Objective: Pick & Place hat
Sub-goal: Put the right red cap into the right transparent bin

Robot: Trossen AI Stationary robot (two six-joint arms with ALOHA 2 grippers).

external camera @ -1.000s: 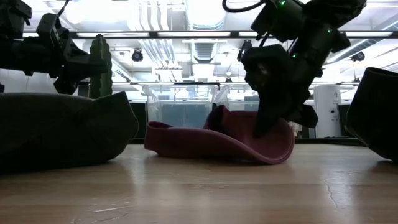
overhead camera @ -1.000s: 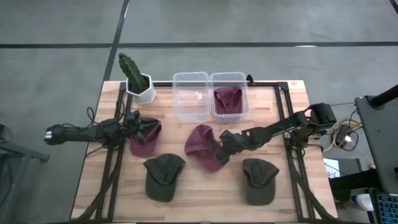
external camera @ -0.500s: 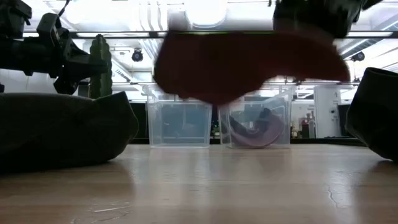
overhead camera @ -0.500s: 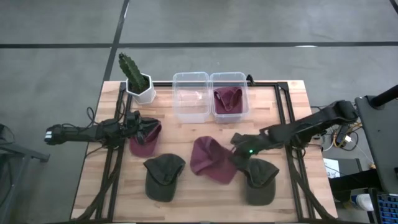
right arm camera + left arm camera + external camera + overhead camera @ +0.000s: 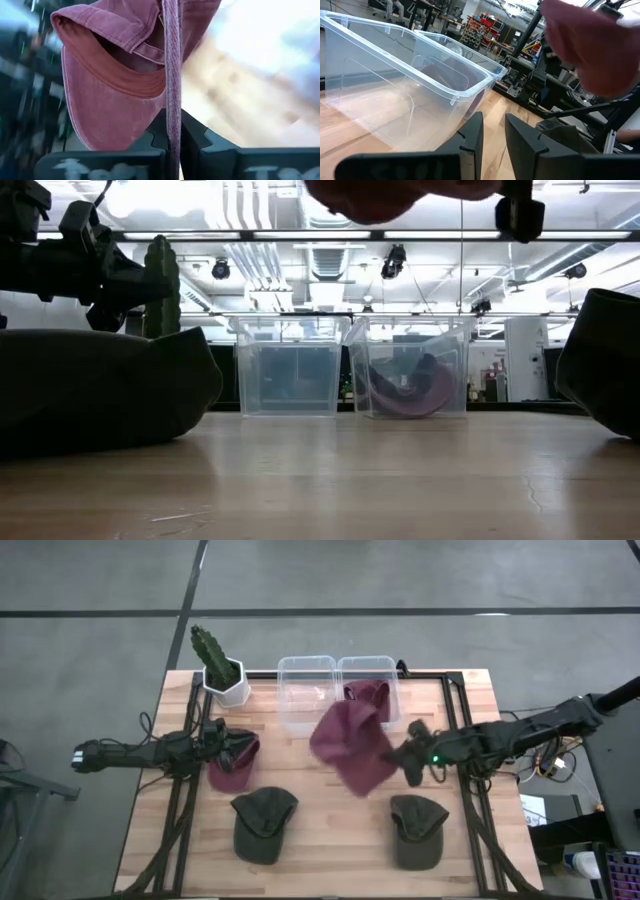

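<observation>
Right gripper [image 5: 408,762] pinches the strap edge of a maroon hat [image 5: 352,748], fingers pressed tight on the fabric; in the right wrist view the hat [image 5: 120,75] hangs from between the two dark fingers [image 5: 159,131], brim and inner band facing the camera. Hat is off the table, held in the air just in front of the two clear bins, overlapping the right bin [image 5: 370,670] from above. In the low view only its lower edge [image 5: 400,190] shows at the top of the picture. Right bin holds another maroon hat [image 5: 410,388]; left bin [image 5: 305,690] sits touching it.

Left gripper [image 5: 222,748] hovers above a third maroon hat [image 5: 232,766] at the left side of the table [image 5: 320,840], fingers narrowly apart in the left wrist view [image 5: 492,142]; cannot tell if they grip anything.

Two dark green hats lie near the front edge: one [image 5: 262,825] left of centre, one [image 5: 416,830] right, just beside the right arm. Potted cactus [image 5: 215,665] stands at the back left corner.
</observation>
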